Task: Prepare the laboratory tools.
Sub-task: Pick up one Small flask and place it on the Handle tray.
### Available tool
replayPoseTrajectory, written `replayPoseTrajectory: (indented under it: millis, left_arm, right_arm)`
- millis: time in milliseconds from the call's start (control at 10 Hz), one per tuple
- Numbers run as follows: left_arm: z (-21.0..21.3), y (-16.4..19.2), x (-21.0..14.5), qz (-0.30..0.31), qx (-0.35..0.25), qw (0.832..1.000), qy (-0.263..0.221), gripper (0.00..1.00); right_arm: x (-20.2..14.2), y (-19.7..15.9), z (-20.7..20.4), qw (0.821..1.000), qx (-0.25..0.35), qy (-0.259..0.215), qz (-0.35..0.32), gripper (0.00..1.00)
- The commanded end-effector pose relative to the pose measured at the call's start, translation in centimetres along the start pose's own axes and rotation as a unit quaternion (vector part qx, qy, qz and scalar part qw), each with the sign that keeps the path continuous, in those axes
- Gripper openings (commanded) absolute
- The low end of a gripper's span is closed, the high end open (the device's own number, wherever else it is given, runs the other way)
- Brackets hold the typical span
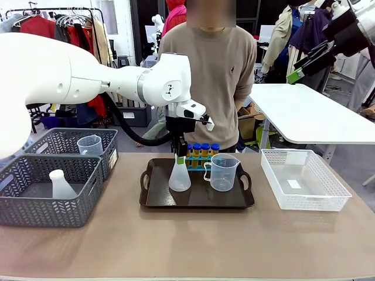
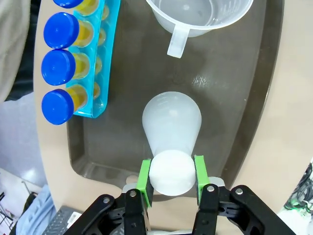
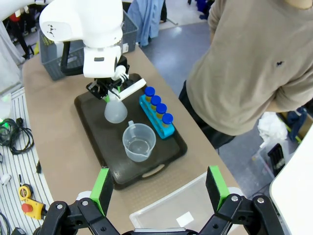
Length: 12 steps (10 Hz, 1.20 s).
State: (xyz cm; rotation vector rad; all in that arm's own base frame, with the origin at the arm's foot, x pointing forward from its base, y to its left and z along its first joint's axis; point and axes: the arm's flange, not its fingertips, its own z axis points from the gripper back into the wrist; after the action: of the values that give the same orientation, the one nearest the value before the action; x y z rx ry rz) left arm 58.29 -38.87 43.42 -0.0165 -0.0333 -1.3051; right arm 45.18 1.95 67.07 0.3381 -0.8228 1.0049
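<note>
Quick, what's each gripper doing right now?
Left gripper: closed on the conical flask neck, over the tray.
Right gripper: open, empty, raised.

The left claw (image 2: 172, 178) has its two green pads (image 2: 145, 181) on both sides of the neck of the white conical flask (image 2: 171, 132), which stands on the dark tray (image 2: 230, 112). Right of and behind the flask is the blue rack (image 2: 105, 63) with blue-capped tubes (image 2: 61, 66) of orange-yellow liquid. Right of the flask, the clear beaker (image 2: 200, 17) points its handle toward the flask. The tray lies on the beige counter (image 2: 288, 122).
</note>
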Motion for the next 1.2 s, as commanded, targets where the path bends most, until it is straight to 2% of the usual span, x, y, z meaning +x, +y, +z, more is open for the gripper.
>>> replayPoseTrajectory:
  millis: [0, 300, 400, 1100]
  left_arm:
    - [0.1, -0.2, -0.6, -0.01, -0.006, 1.0, -0.011, 0.36]
    - [0.5, -0.3, -0.8, -0.008, -0.004, 1.0, -0.011, 0.95]
    - [0.8, -0.1, -0.9, -0.004, -0.013, 1.0, -0.015, 1.0]
    - [3.7, -0.4, -2.3, 0.021, -0.012, 0.999, -0.031, 1.0]
  right_arm:
    - [0.0, 0.0, 0.1, 1.0, 0.006, -0.009, 0.0, 1.0]
    - [0.0, 0.0, 0.1, 1.0, 0.006, -0.009, 0.0, 1.0]
    - [0.0, 0.0, 0.1, 1.0, 0.006, -0.009, 0.0, 1.0]
    - [0.0, 0.0, 0.1, 1.0, 0.006, -0.009, 0.0, 1.0]
